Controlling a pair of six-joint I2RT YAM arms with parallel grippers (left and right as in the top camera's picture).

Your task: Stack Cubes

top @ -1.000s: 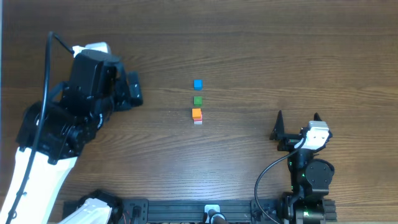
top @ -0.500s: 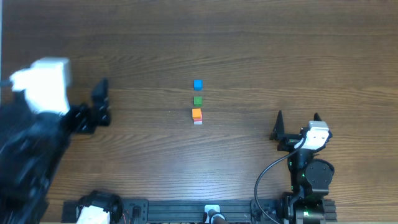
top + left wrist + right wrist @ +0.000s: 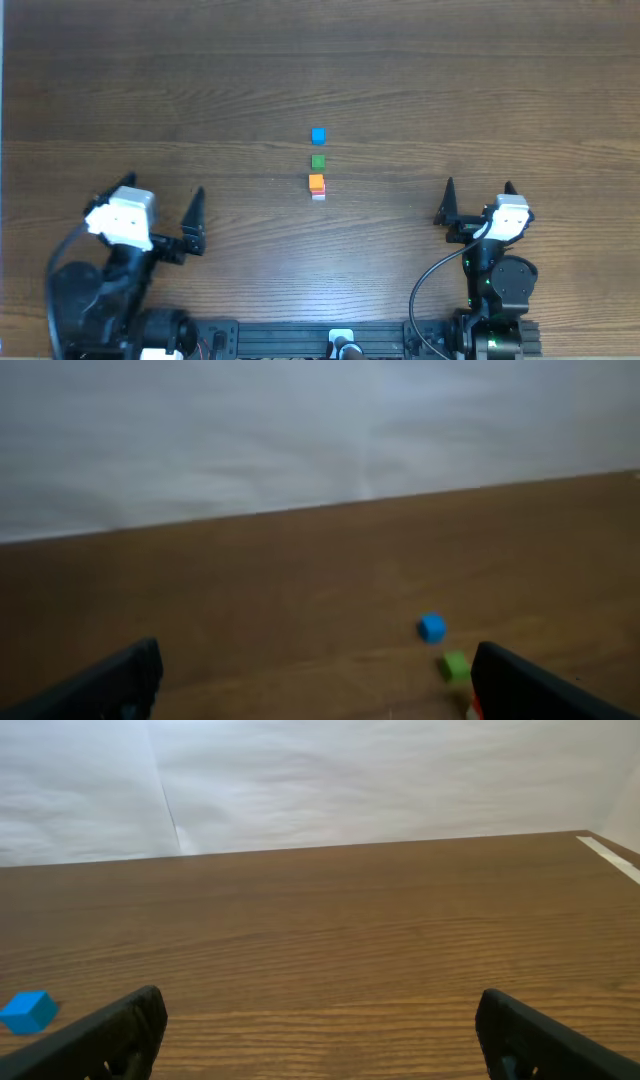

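Orange cube (image 3: 316, 181) sat atop a lower cube (image 3: 318, 196) at the middle of the surface (image 3: 450, 80); green cube (image 3: 318, 161) and blue cube (image 3: 318, 135) lay in line just beyond it. Left hand (image 3: 162, 192) and right hand (image 3: 478, 188) were open and empty, near their bases. Probable risk: fingers closing on green could nudge the stack beside it, and an off-centre release could topple it.
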